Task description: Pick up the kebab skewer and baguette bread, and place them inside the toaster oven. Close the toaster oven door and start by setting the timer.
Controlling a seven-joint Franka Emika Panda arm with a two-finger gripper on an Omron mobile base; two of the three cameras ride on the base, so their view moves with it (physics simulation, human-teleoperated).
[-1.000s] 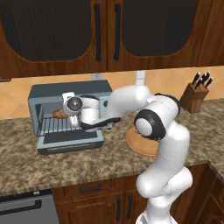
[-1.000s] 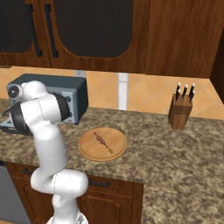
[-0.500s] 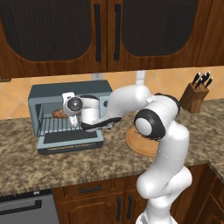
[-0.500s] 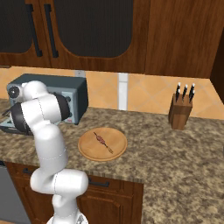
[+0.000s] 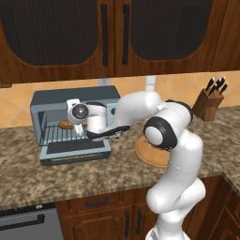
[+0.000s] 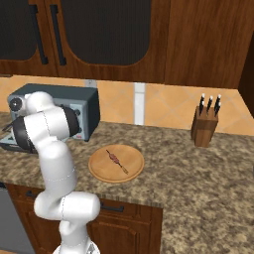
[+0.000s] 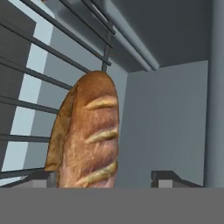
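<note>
One baguette bread [image 7: 87,135], one kebab skewer [image 6: 116,159]

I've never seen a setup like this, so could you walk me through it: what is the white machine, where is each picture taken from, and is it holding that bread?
The white machine is a robot arm. Two pictures come from cameras behind it, left and right; the third looks along its gripper. On the counter stands a toaster oven, door folded down. The arm reaches inside, where the baguette bread lies on the wire rack. One finger sits against the loaf, the other apart, so the grip looks released. The kebab skewer waits on a round wooden plate, with a knife block further right.
</note>
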